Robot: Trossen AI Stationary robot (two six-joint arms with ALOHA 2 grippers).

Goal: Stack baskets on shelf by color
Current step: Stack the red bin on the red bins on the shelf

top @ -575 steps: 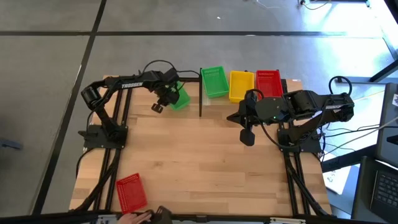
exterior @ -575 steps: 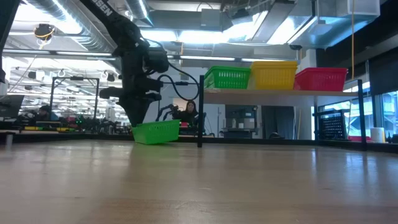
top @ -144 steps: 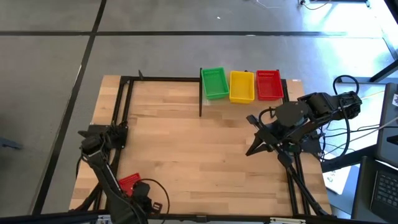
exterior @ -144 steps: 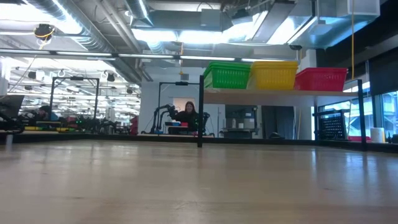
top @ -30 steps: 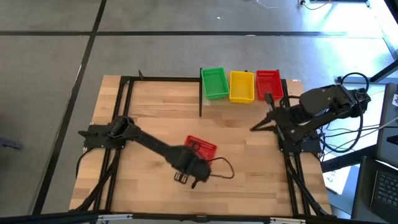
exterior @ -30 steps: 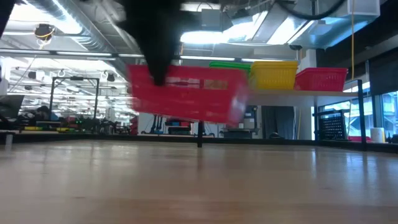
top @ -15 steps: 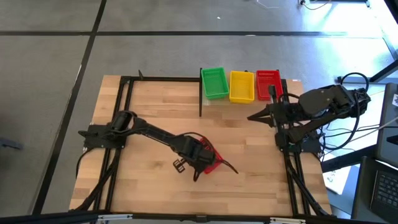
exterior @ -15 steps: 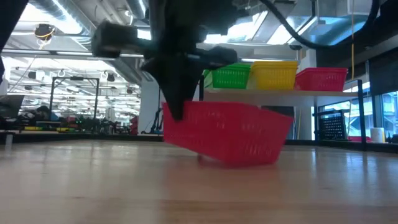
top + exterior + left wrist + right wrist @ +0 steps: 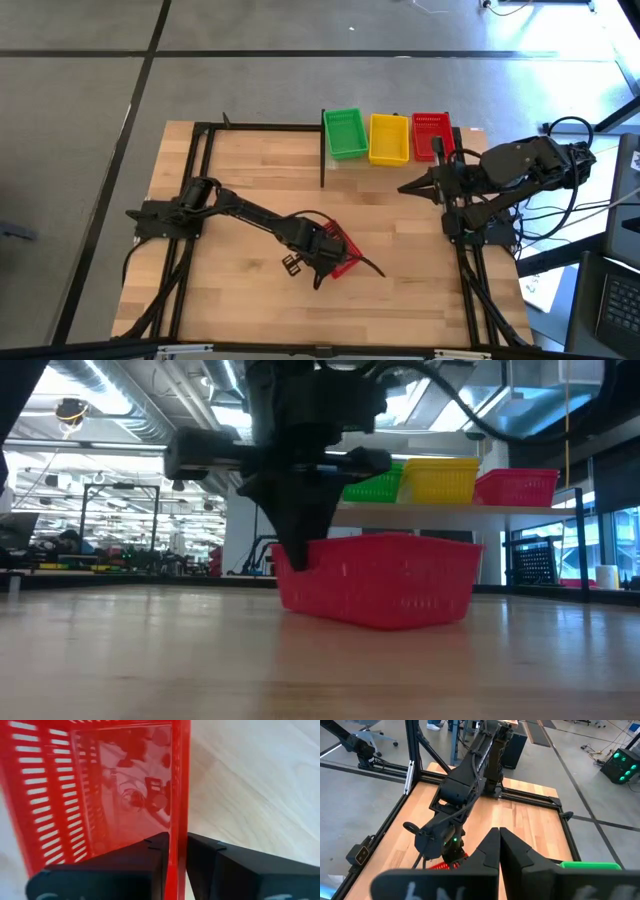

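A red basket [image 9: 345,256] [image 9: 380,588] stands with its bottom on the wooden table, a little right of the middle. My left gripper [image 9: 328,252] [image 9: 178,845] comes down on its left end [image 9: 297,560] and straddles one wall. On the pale shelf [image 9: 450,511] at the far edge stand a green basket [image 9: 345,132], a yellow basket [image 9: 388,138] and a red basket [image 9: 432,136], side by side. My right gripper [image 9: 403,187] [image 9: 499,834] hangs shut and bare above the table's right side, in front of the shelf. My left gripper has the red basket by the rim of one side wall [image 9: 180,815], one finger inside the basket and one outside. The fingers come from above, slanting steeply down. The basket sits upright, its bottom on the table.
A thin dark post [image 9: 322,150] stands at the shelf's left end. Black frame rails [image 9: 200,160] run along the table's left and far edges. Bare wood lies on the table's left half and near edge. Beyond the table is a workshop room.
My left gripper has gone toward the table's near edge and fetched the red basket, rolling its wrist. The basket hung tilted in the air, turned about, and now rests on the table. My right gripper has risen a little and shifted slightly toward the table's right edge.
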